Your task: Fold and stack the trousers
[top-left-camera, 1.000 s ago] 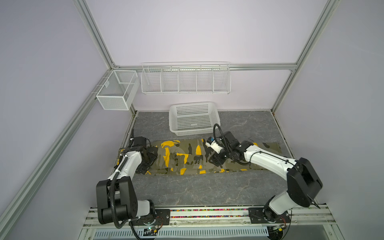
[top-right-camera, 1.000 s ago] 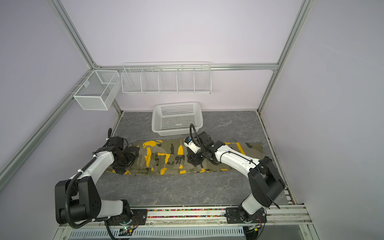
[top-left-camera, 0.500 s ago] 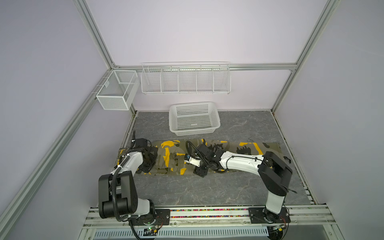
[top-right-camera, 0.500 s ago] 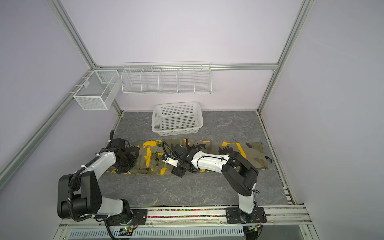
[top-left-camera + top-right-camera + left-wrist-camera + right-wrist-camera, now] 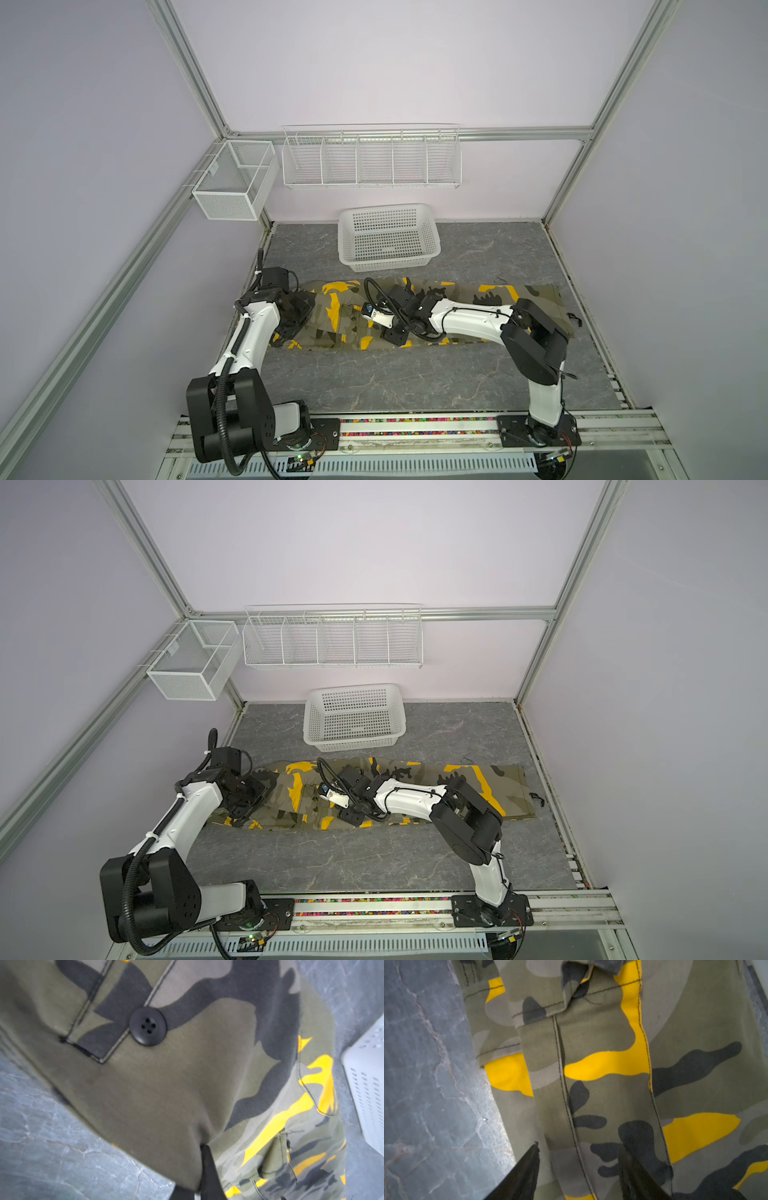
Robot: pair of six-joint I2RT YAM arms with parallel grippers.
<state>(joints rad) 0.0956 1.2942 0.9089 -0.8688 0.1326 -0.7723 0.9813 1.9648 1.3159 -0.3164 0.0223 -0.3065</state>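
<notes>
**Q:** Which containers appear, reading left to right?

**A:** A mesh box (image 5: 226, 205) hangs on the frame up and to the left of the white lattice basket (image 5: 390, 262), and its mesh floor shows bare. A wire rack (image 5: 371, 166) of five compartments hangs on the back wall directly above the basket, with only wall visible through its wires. The basket stands on the grey marbled table (image 5: 395, 378), and its perforated floor is visible throughout.

**Q:** Where does the garment lie?

**A:** The trousers (image 5: 540, 301) lie flat on the table just in front of the basket. They form one long band that runs past the basket on both sides.

**Q:** What holds the band, and what covers it?

**A:** In front of the basket and to its left, the left gripper (image 5: 204, 1148) has its fingers pressed together on a pucker of olive cloth, close to a black four-hole button (image 5: 148, 1026). The left arm (image 5: 255, 332) hides that end of the band in both top views. In front of the basket's middle, the right gripper (image 5: 579, 1146) is spread, with its fingers (image 5: 529, 1167) set apart on the cloth either side of a stitched seam. The right arm (image 5: 469, 322) lies along the band and covers much of its near edge to the basket's right.
</notes>
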